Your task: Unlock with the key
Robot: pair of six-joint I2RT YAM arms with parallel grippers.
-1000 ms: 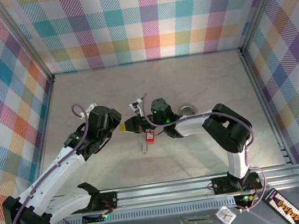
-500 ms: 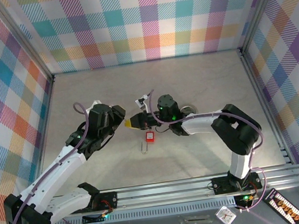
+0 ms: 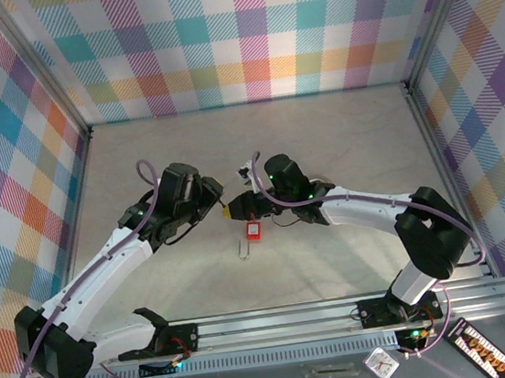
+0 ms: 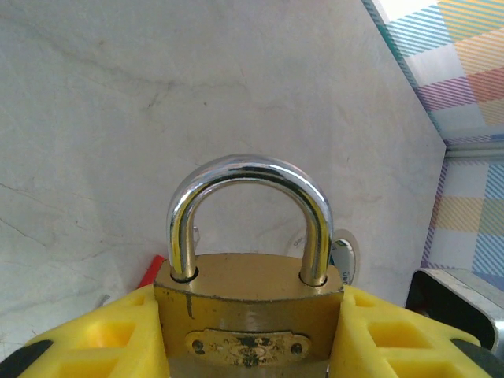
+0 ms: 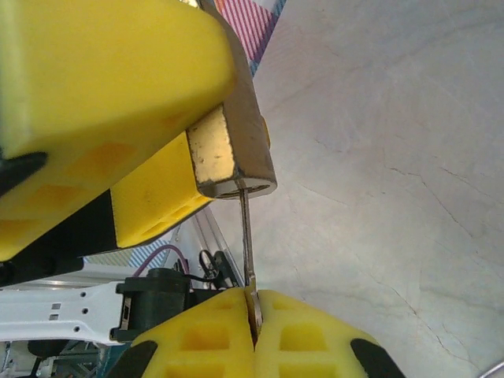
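Observation:
A brass padlock [image 4: 248, 315] with a chrome shackle [image 4: 248, 169] sits clamped between the yellow fingers of my left gripper [image 4: 248, 350]. Both shackle legs are seated in the body. In the top view the left gripper [image 3: 222, 207] and right gripper [image 3: 251, 204] meet nose to nose above mid-table, the padlock [image 3: 229, 210] between them. In the right wrist view my right gripper [image 5: 254, 315] is shut on a thin silver key [image 5: 245, 236]. The key's blade runs up to the underside of the padlock [image 5: 233, 161], its tip at the keyhole.
A red tag [image 3: 254, 232] with a wire clip [image 3: 244, 248] lies on the table just below the grippers. A silvery round disc [image 4: 346, 256] rests beyond the padlock. The aluminium rail [image 3: 287, 318] runs along the near edge, and plaid walls enclose the table.
Both grippers have shifted slightly to the right, the right arm stretching out. The key and the padlock stay held and have moved together.

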